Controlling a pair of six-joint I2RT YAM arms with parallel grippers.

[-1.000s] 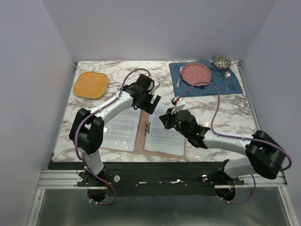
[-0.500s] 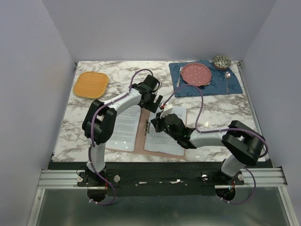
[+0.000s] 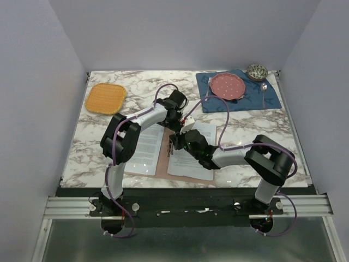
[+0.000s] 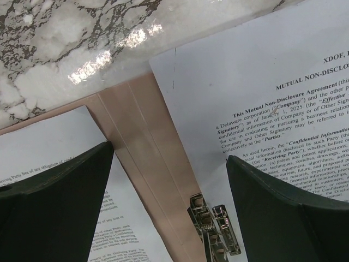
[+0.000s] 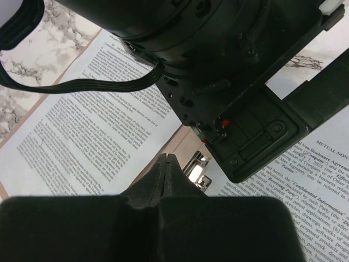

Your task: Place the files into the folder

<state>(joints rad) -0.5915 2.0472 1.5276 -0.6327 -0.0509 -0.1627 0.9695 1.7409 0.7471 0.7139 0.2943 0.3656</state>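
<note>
Pinkish-brown folder [image 4: 144, 158] lies open on the bench [image 3: 256, 123], the files [image 4: 262, 82] flat on its two flaps. Both arms have just come down over the spine. Left jaws are spread wide, the metal clip [image 4: 214, 224] between them. Right jaws are pressed together, tips just short of it. Sheets look placed; clipping or closing likely remains.

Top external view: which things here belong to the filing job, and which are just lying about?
Job: folder, left sheet, right sheet, spine clip.
Lying about: orange mat, blue placemat, pink plate, bowl, fork, spoon.
</note>
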